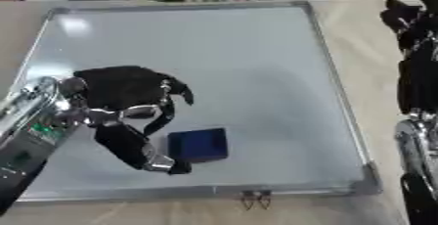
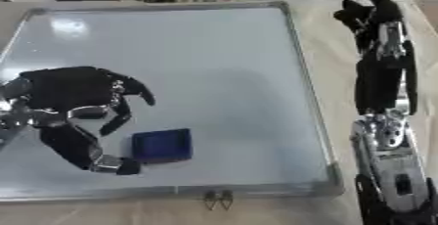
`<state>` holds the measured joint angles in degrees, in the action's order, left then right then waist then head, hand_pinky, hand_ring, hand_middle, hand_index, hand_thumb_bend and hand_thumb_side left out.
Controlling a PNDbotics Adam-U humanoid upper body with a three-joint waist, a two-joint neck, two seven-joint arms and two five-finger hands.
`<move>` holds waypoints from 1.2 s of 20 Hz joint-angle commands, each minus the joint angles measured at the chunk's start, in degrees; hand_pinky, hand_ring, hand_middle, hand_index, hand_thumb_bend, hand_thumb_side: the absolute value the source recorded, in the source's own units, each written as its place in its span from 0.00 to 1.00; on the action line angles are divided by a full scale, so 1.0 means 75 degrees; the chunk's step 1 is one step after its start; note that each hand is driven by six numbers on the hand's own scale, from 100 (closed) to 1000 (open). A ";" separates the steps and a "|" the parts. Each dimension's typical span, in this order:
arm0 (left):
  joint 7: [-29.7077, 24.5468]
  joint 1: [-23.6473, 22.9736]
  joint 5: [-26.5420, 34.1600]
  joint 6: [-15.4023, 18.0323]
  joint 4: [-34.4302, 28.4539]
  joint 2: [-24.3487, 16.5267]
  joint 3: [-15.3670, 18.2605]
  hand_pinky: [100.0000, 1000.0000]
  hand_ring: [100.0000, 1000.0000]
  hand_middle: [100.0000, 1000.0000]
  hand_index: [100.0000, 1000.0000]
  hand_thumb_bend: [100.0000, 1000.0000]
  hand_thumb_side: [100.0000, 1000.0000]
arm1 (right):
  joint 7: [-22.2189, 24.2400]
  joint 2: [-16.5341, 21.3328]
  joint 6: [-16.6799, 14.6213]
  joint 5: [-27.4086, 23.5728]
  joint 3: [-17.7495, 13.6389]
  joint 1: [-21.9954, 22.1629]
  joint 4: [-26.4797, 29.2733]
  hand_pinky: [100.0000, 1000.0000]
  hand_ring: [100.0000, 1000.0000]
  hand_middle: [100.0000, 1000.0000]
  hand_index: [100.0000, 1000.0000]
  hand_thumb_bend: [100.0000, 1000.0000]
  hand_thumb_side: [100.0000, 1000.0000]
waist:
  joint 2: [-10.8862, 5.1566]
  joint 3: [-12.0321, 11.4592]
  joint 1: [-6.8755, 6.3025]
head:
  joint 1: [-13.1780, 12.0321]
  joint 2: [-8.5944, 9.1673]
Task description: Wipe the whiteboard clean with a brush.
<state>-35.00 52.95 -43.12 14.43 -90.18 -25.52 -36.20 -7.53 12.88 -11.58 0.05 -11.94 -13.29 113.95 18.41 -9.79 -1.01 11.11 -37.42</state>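
A white whiteboard (image 1: 239, 62) with a metal frame lies flat on the table. A dark blue square brush (image 1: 198, 144) rests on its lower middle part. My left hand (image 1: 128, 97) hovers just left of the brush, fingers spread and bent, thumb tip beside the brush's lower left corner; nothing is in its grasp. My right hand (image 2: 376, 18) lies on the table to the right of the board, fingers pointing away, holding nothing.
The board surface looks blank with a light glare at top left. A small metal clip (image 1: 255, 198) sits at the board's near edge. Cluttered items and a person's sleeve show beyond the far edge. Tan tabletop (image 1: 368, 48) surrounds the board.
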 commanded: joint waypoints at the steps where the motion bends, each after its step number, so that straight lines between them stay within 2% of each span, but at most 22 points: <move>1: 0.0239 0.0162 -0.0191 -0.0036 0.0325 0.0100 0.0094 0.66 0.84 0.77 0.23 0.45 0.92 | 0.0033 0.0122 -0.0018 -0.0024 -0.0002 -0.0051 0.0086 0.87 0.86 0.54 0.90 0.00 1.00 | -0.0116 0.0027 -0.0004 | -0.0045 0.0059; 5: 0.0522 0.0198 -0.0380 0.0005 0.0684 0.0287 0.0121 0.65 0.82 0.74 0.22 0.44 0.89 | 0.0043 0.0112 -0.0013 -0.0024 0.0003 -0.0052 0.0086 0.87 0.86 0.53 0.90 0.00 1.00 | -0.0093 0.0031 -0.0005 | -0.0059 0.0087; 11: 0.0773 0.0221 -0.0498 0.0152 0.0835 0.0509 0.0077 0.63 0.77 0.65 0.20 0.50 0.82 | 0.0058 0.0099 -0.0007 -0.0021 0.0008 -0.0049 0.0086 0.87 0.86 0.53 0.90 0.00 1.00 | -0.0067 0.0054 -0.0001 | -0.0062 0.0089; 18: 0.0752 0.0253 -0.0417 0.0270 0.0590 0.0591 0.0021 0.65 0.78 0.64 0.21 0.53 0.83 | 0.0070 0.0087 0.0001 -0.0021 0.0007 -0.0038 0.0086 0.87 0.86 0.53 0.90 0.00 1.00 | -0.0069 0.0047 -0.0003 | -0.0062 0.0093; 24: 0.1041 0.0130 -0.0749 0.0377 0.0371 0.0735 0.0012 0.63 0.77 0.65 0.22 0.48 0.72 | 0.0082 0.0080 0.0000 -0.0027 0.0006 -0.0037 0.0086 0.87 0.86 0.53 0.90 0.00 1.00 | -0.0068 0.0042 0.0003 | -0.0060 0.0107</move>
<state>-27.86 53.25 -48.12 17.10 -86.25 -19.97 -36.32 -7.07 12.88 -11.52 0.05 -11.92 -13.24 113.95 18.83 -9.47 -1.03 10.70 -37.14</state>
